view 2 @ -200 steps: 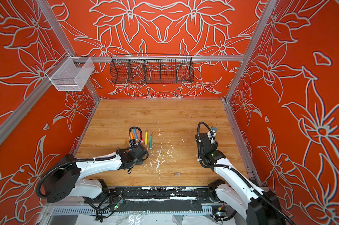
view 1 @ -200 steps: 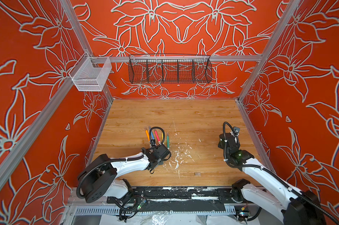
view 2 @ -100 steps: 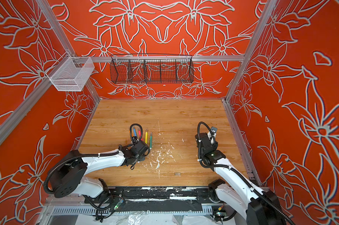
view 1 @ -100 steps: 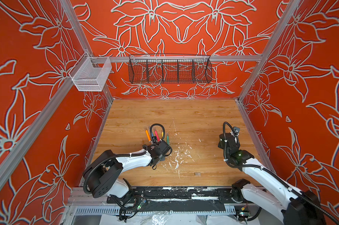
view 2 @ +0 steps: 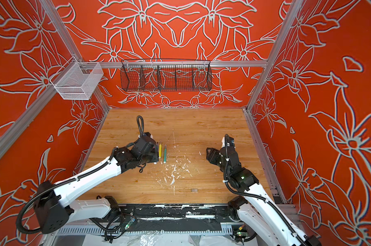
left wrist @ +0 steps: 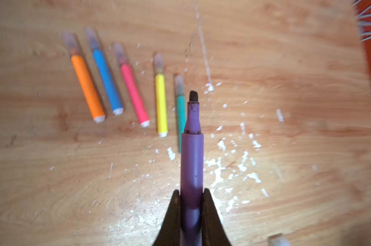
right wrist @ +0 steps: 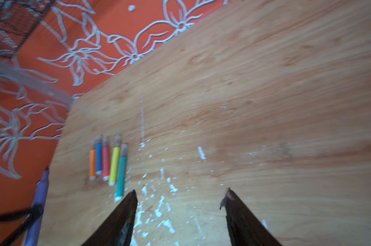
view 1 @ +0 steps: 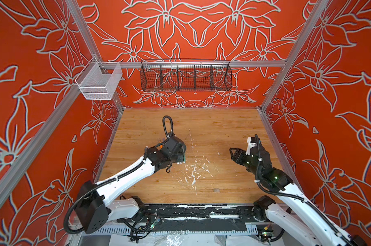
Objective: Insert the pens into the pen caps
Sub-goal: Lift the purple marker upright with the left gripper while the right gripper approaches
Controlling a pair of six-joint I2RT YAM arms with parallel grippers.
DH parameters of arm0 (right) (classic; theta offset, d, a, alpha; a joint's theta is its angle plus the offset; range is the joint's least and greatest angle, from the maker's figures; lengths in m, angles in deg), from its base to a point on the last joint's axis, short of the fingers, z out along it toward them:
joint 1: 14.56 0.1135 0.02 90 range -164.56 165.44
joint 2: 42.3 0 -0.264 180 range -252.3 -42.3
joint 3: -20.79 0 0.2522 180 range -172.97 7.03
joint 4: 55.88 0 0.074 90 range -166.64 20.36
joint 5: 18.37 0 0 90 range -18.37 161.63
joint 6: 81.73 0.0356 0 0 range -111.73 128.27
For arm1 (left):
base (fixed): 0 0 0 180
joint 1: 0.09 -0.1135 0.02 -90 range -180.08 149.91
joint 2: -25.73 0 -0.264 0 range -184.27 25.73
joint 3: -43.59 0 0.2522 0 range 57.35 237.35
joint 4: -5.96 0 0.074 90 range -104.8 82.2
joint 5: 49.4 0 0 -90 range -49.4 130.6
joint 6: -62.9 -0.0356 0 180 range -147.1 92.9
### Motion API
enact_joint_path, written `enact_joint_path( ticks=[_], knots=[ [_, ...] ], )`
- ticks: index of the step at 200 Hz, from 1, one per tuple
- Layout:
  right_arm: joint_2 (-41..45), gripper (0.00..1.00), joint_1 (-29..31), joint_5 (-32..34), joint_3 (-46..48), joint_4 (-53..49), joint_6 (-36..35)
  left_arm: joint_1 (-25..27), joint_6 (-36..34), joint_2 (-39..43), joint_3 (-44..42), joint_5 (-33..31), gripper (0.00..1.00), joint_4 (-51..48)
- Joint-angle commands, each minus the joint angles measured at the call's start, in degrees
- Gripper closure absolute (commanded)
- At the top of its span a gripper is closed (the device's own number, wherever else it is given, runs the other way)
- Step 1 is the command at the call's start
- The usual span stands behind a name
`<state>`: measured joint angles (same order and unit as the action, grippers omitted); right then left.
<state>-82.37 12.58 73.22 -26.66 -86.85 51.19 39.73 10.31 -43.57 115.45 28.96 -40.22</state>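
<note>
Here's a robot test cell, a lab enclosure: silver aluminium frame rail [view 1: 255, 64] across the upper middle, orange-red flower-printed wall panels [view 1: 201, 25] all round, a pale wood-grain tabletop [view 1: 223, 127] at centre, and a black wire basket [view 1: 185, 77] hung above it.

Blk wire basket [view 1: 185, 77] on rear rail, wht mesh bin [view 1: 99, 83], wood tabletop [view 1: 223, 127] w/ flecks [view 1: 193, 170]

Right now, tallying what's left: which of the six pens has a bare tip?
The purple pen, clamped in the left gripper, dark tip exposed; the orange, blue, pink, yellow and green pens lie capped on the table.
</note>
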Motion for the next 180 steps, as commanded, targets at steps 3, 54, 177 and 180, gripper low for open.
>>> enact_joint_path(
  ticks=[3, 54, 177, 180],
  knots=[
    [-0.95, 0.32, 4.20, -13.02, -0.33, 7.82, 6.72, -0.09, -5.44, 0.36, 3.42, 2.09, 1.00, -2.29],
    [-6.97, 0.29, 16.14, -12.75, 1.30, 25.62, 12.95, -0.09, -14.22, 0.41, -2.31, 8.00, 1.00, 14.75],
    [-27.81, 0.39, 22.23, -4.14, -6.69, 34.70, 14.86, 2.23, -24.93, 7.75, -16.78, 22.80, 1.00, 33.69],
    [-27.97, 0.40, 22.24, -3.93, -6.72, 34.76, 15.00, 2.35, -25.09, 7.90, -16.80, 22.65, 1.00, 33.53]
  ],
)
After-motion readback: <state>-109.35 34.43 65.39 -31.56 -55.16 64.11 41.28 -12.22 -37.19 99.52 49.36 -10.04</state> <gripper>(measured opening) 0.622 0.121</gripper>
